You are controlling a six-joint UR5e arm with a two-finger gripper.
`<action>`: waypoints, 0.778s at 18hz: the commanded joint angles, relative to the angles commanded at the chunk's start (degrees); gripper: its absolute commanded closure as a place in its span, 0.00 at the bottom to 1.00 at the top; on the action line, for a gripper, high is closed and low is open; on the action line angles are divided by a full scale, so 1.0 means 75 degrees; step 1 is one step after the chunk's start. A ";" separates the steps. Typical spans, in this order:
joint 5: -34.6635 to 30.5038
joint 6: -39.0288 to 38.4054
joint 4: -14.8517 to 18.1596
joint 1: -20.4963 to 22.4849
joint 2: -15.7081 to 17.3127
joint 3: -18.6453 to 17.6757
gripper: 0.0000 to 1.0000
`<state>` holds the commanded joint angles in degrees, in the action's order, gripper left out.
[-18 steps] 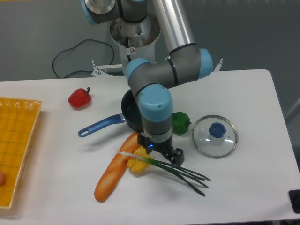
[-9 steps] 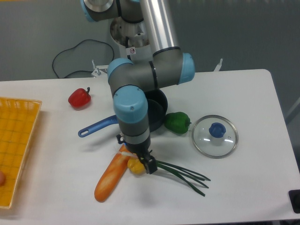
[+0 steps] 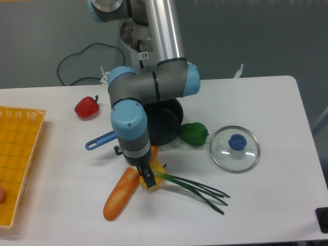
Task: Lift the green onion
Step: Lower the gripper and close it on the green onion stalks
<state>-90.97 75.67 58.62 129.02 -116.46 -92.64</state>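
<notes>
Your hand (image 3: 145, 178) is covering the green onion's (image 3: 197, 187) root end, so you cannot tell its grip. A baguette (image 3: 123, 192) and yellow item (image 3: 157, 171) are crowding it.

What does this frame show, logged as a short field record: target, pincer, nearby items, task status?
target: green onion, lying across the yellow item and baguette, leaves splayed to the right
pincer: pincer low over the onion's root end, beside the baguette; fingers largely hidden, state unclear
near target: yellow item under the pincer
other items: green pepper, glass lid, black pan, red pepper, yellow basket
task status: onion not yet lifted
</notes>
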 joint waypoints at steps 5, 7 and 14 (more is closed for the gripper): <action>0.0000 -0.0023 0.0000 -0.0082 -0.0070 0.0000 0.02; 0.0000 -0.0035 0.0012 -0.0094 -0.0094 0.0000 0.10; -0.0012 -0.0035 0.0012 -0.0094 -0.0117 -0.0023 0.26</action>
<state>-91.05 75.41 58.71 128.32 -117.33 -92.81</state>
